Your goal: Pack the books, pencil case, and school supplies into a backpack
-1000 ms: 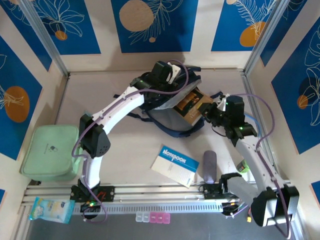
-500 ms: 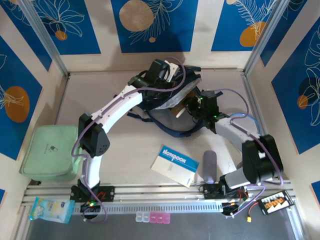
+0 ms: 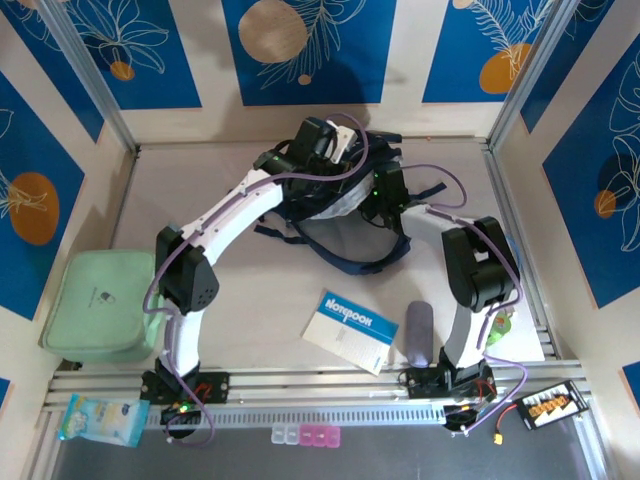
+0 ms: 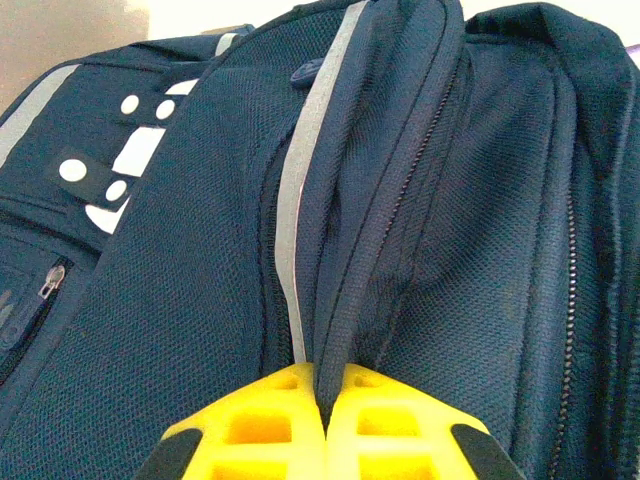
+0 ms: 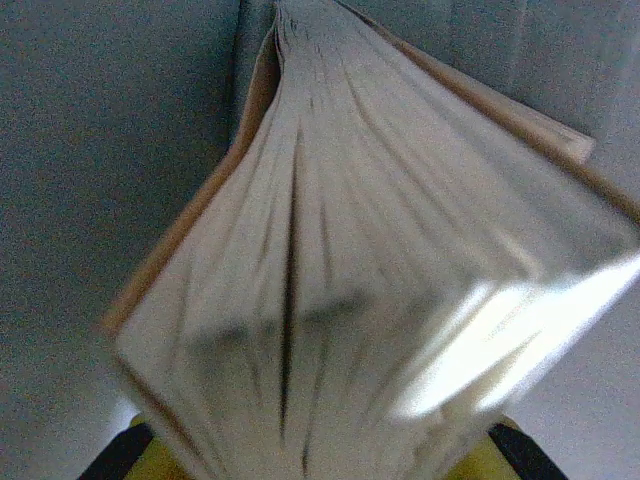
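Left gripper (image 4: 325, 435) is clamped tight on a fold of the backpack (image 4: 150, 300), right beside its pale stripe, with the bag lying at the far middle of the table (image 3: 250, 290). Right gripper (image 5: 318, 462) is closed on the brown book (image 5: 350, 250) at the bag's opening, page edges fanned toward the camera and grey fabric on both sides. Out front, the notebook (image 3: 350, 330) lies flat with the pencil case (image 3: 418, 335) just beside it on the right, both well apart from the backpack, and a green box (image 3: 100, 305) sits at the left edge.
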Controlling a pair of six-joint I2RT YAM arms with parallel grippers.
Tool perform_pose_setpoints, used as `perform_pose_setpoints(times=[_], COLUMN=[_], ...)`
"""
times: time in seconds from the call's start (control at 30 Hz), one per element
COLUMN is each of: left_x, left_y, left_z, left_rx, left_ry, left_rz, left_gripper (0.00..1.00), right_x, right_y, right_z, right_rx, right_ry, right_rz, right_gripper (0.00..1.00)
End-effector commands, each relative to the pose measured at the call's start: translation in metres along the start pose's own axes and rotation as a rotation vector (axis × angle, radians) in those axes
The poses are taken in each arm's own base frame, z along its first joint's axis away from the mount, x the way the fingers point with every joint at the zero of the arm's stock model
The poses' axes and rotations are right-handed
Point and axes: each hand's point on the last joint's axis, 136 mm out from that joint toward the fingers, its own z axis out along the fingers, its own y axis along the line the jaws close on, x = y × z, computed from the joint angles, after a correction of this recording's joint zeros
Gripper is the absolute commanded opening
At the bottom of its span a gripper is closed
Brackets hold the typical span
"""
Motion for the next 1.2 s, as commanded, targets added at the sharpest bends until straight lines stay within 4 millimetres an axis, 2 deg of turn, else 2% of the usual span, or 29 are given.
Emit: perform_pose_setpoints(times=[0.0,0.17,0.3,0.33,0.4,0.53,0.63,0.73,0.87,1.03,1.17], left_x=[-0.064,-0.066,-0.06,-0.059,-0.058,-0.058,-0.057,-0.056,-0.054,-0.047,-0.026], left_y=[-0.015,-0.011,-0.011,-0.011,-0.007,-0.005,-0.003,-0.001,0.0,0.005,0.019], left_z=[-0.053,-0.054,-0.047,-0.046,-0.044,-0.042,-0.041,-0.04,-0.037,-0.031,-0.018], left_rx=[0.1,0.143,0.194,0.202,0.209,0.219,0.221,0.22,0.22,0.203,0.133], left_ry=[-0.198,-0.196,-0.165,-0.16,-0.15,-0.149,-0.147,-0.143,-0.141,-0.131,-0.099], left_rz=[-0.033,-0.078,-0.113,-0.122,-0.144,-0.158,-0.163,-0.166,-0.172,-0.168,-0.123], left_gripper=[0.0,0.0,0.0,0.0,0.0,0.0,0.0,0.0,0.0,0.0,0.0], right_x=[-0.009,-0.007,-0.002,-0.001,0.003,0.01,0.012,0.012,0.012,0.014,0.017], right_y=[-0.008,-0.007,-0.001,-0.002,-0.002,-0.001,-0.004,-0.003,-0.011,-0.027,-0.062], right_z=[0.015,0.043,0.056,0.057,0.057,0.05,0.034,0.011,-0.024,-0.066,-0.106], right_rx=[0.033,-0.005,-0.044,-0.041,-0.04,-0.057,-0.053,-0.031,0.035,0.121,0.241], right_ry=[-0.001,0.018,0.041,0.052,0.089,0.163,0.167,0.169,0.141,0.113,0.049], right_rz=[0.092,0.127,0.108,0.107,0.106,0.134,0.148,0.133,0.13,0.109,0.118], right_gripper=[0.07,0.08,0.16,0.19,0.34,0.5,0.62,0.67,0.76,0.76,0.75])
